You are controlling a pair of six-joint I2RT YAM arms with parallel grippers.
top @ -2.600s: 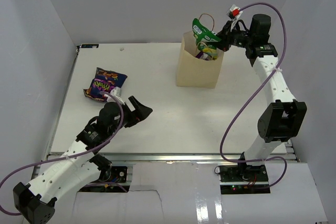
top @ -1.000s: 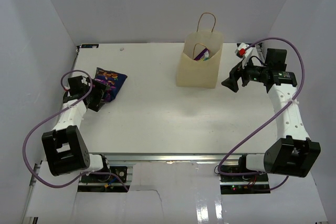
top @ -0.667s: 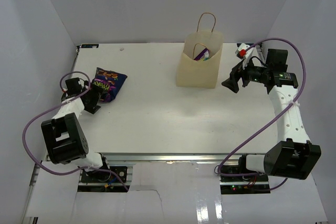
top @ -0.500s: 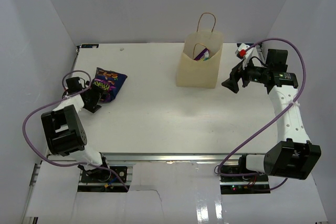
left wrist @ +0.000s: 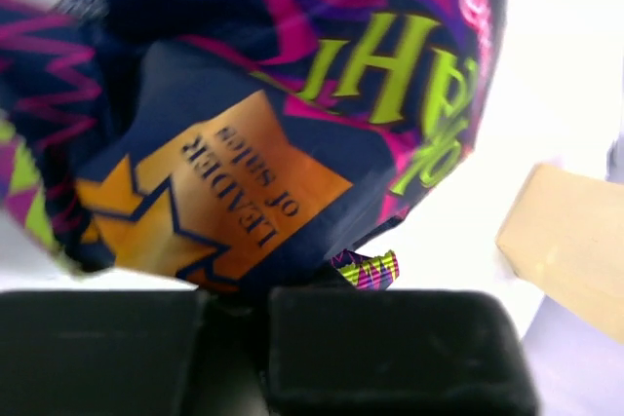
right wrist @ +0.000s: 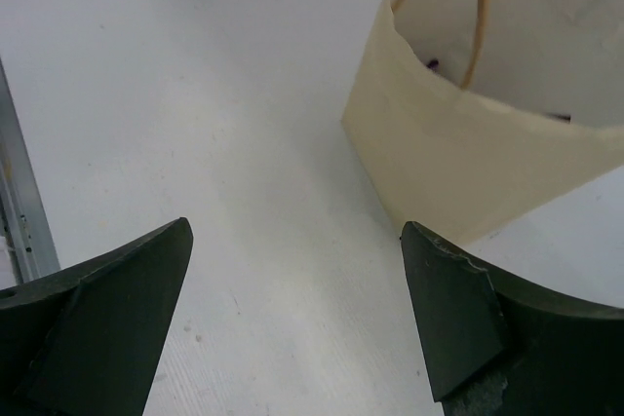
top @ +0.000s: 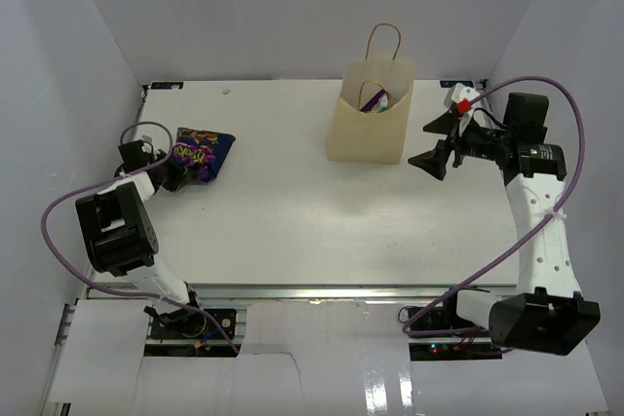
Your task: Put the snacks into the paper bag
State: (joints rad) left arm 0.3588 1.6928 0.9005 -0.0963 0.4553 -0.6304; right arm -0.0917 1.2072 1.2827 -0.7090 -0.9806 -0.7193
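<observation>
The left gripper [top: 168, 175] had crept in from half a second earlier to the near-left edge of the dark blue-purple snack packet [top: 203, 151], and the right gripper [top: 427, 146] had rolled on its wrist just right of the paper bag [top: 369, 129]. That packet lay flat on the table [top: 292, 211], well to the left of the paper bag; other packets [top: 375, 101] showed inside the paper bag's mouth.

In the left wrist view the two black fingers [left wrist: 390, 348] stood nearly together with the packet's crinkled edge [left wrist: 244, 114] right at their tips, but whether they pinched it could not be told. The right gripper's jaws were wide apart and empty.

A good grab probably needed a firm bite on the seam rather than on loose film, then a high lift to clear the paper bag's rim and handles.
</observation>
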